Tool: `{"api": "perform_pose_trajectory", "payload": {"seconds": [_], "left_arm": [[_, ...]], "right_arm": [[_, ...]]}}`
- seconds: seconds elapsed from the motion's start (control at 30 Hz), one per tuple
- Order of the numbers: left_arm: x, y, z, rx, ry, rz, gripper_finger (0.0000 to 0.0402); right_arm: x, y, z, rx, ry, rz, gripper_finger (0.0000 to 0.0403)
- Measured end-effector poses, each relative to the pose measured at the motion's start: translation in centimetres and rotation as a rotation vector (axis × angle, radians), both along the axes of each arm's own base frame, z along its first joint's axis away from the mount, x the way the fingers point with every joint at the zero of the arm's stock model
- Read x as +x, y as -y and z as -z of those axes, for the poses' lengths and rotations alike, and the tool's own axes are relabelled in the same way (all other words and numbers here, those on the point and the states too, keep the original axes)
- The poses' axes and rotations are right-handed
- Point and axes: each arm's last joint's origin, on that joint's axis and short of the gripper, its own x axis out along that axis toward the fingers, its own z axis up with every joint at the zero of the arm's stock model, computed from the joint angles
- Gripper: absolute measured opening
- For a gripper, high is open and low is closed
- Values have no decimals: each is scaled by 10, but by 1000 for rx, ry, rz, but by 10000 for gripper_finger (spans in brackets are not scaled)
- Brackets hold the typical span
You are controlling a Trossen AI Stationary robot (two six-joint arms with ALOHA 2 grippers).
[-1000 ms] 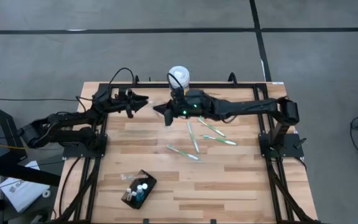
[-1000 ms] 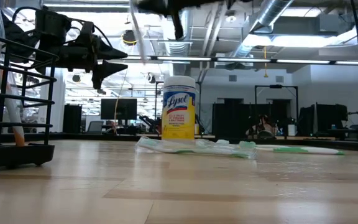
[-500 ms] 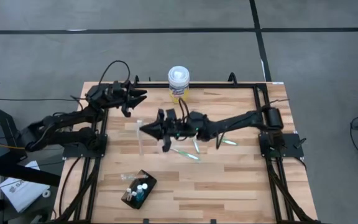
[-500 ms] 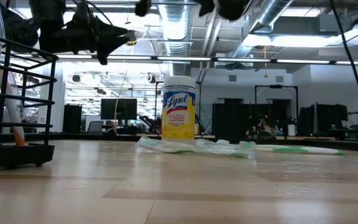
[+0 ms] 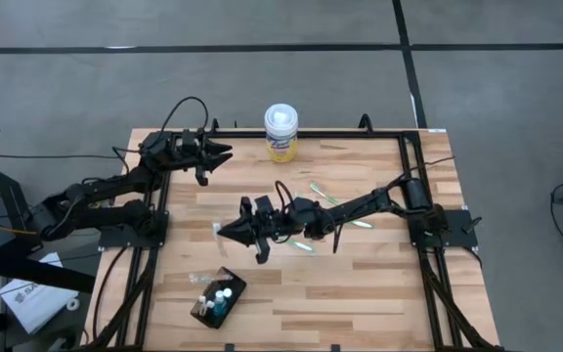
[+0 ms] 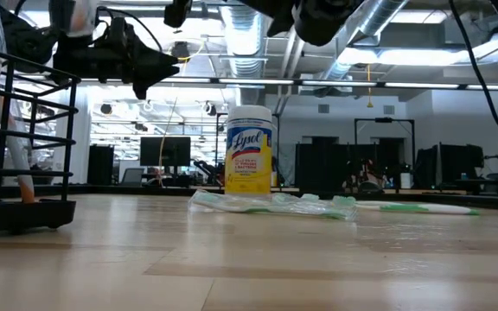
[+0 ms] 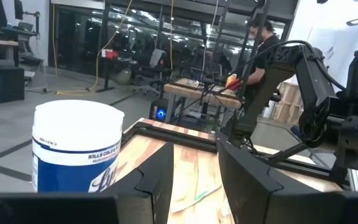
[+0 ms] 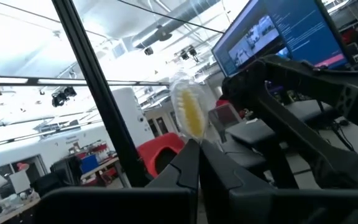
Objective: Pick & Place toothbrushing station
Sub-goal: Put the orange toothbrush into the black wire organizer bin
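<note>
A: We see the right gripper stretched out over the middle of the light wooden slatted table, fingers clenched on a thin clear-wrapped toothbrush with a yellow head.

B: And the small black rectangular toothbrushing station? We find it low on the table, at about six o'clock from that gripper and a short way from it. White bottle tops stand in its slots.

A: The left gripper hangs above the far left part of the table, at about eleven o'clock from the right one. Its two dark fingers stand parted with nothing between them.

B: Straight past them we catch the round white-lidded wipes canister with the yellow label, upright at the far edge, roughly twelve o'clock from table centre.

A: Loose green-and-white wrapped toothbrushes lie flat right of centre, partly under the right arm.
</note>
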Motion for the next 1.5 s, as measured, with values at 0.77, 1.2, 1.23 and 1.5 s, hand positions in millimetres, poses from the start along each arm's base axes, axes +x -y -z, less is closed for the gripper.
{"api": "perform_pose_trajectory", "payload": {"seconds": [0.77, 1.2, 1.23, 1.5], "left_arm": [[0, 0, 2, 13, -17, -2, 123], [-1, 2, 11, -11, -45, -2, 123], [-2, 2, 12, -10, -48, -1, 123], [-5, 5, 23, -18, -76, -3, 123]], "right_arm": [[5, -12, 21, -69, -79, -12, 0], [23, -10, 54, 9, -35, -47, 0], [24, -10, 59, 9, -44, -50, 0], [26, -10, 57, -8, -57, -79, 0]]}}
